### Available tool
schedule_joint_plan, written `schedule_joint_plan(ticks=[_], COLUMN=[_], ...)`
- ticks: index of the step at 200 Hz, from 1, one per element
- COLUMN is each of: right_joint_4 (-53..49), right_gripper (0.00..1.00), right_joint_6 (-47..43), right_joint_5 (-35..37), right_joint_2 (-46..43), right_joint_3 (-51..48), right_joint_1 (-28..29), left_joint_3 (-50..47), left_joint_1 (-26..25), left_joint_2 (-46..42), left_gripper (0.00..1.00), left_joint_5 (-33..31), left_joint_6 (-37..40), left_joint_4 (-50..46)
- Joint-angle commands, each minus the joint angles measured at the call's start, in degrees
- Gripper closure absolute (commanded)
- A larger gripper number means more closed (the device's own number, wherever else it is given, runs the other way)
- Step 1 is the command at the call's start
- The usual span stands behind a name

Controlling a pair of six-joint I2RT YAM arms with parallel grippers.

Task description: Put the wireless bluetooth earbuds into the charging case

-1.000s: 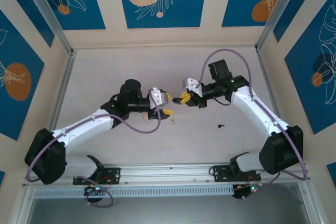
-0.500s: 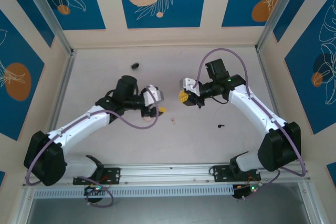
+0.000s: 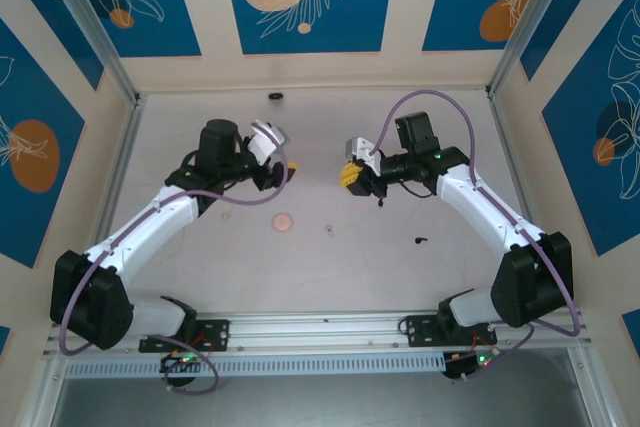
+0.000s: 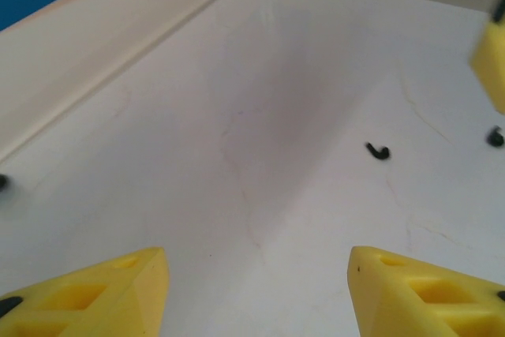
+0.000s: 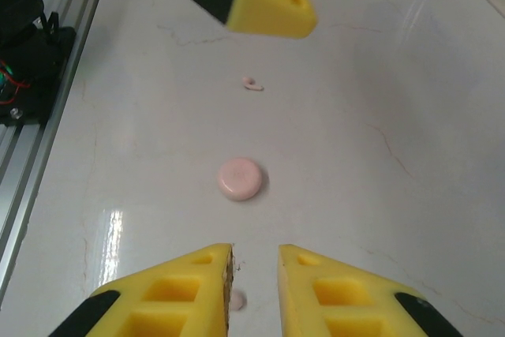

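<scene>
One earbud (image 3: 420, 240), black and comma-shaped, lies on the white table (image 3: 330, 282), right of centre and well apart from both grippers; a second dark speck (image 4: 495, 136) sits beneath the right gripper (image 3: 349, 177), too small to name; that gripper's yellow fingers stand a narrow crack apart with nothing between them; the left gripper (image 3: 288, 169) faces it, jaws wide and empty; a round pink disc (image 3: 283, 221) lies between the arms; a black puck (image 3: 275, 97) sits by the back wall.
</scene>
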Motion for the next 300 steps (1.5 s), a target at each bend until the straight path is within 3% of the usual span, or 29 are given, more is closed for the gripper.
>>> schedule_joint_plan(ticks=[1, 43, 91, 163, 195, 222, 257, 281, 300], right_joint_4=[3.1, 10.4, 17.2, 20.7, 20.6, 20.4, 19.4, 19.2, 19.6], right_gripper=[0.77, 0.74, 0.73, 0.71, 0.71, 0.71, 0.71, 0.71, 0.71], right_joint_6=[5.7, 17.5, 34.0, 37.4, 37.7, 37.3, 36.5, 36.3, 36.7], right_joint_5=[-1.7, -2.7, 0.3, -0.5, -0.4, -0.6, -0.9, -0.9, -1.1], right_joint_2=[-1.9, -3.6, -4.1, -3.7, -3.0, -2.8, -2.8, -3.3, -3.6], right_joint_3=[-1.7, -4.6, -7.7, -11.7, -11.9, -12.0, -11.3, -11.4, -11.8], right_joint_1=[-0.5, -2.7, -5.0, -6.1, -6.5, -7.0, -7.6, -7.7, -7.8], left_joint_3=[3.9, 12.7, 29.9, 70.1, 81.0, 81.4, 79.2, 69.3, 61.4], left_joint_1=[1.9, 4.2, 4.6, 3.8, 3.2, 3.1, 3.0, 3.0, 3.0], left_joint_2=[1.5, 8.5, 25.1, 62.0, 72.3, 75.2, 76.0, 71.4, 66.4], left_gripper=[0.38, 0.34, 0.33, 0.27, 0.28, 0.31, 0.51, 0.66, 0.68], left_joint_5=[-5.9, -16.2, -20.0, -20.1, -19.3, -20.4, -22.9, -22.1, -21.7], left_joint_6=[-6.7, -14.9, -21.0, -25.5, -26.4, -24.8, -22.7, -22.3, -22.3], left_joint_4=[-2.9, -8.7, -16.8, -34.3, -38.4, -40.5, -43.6, -39.9, -36.2])
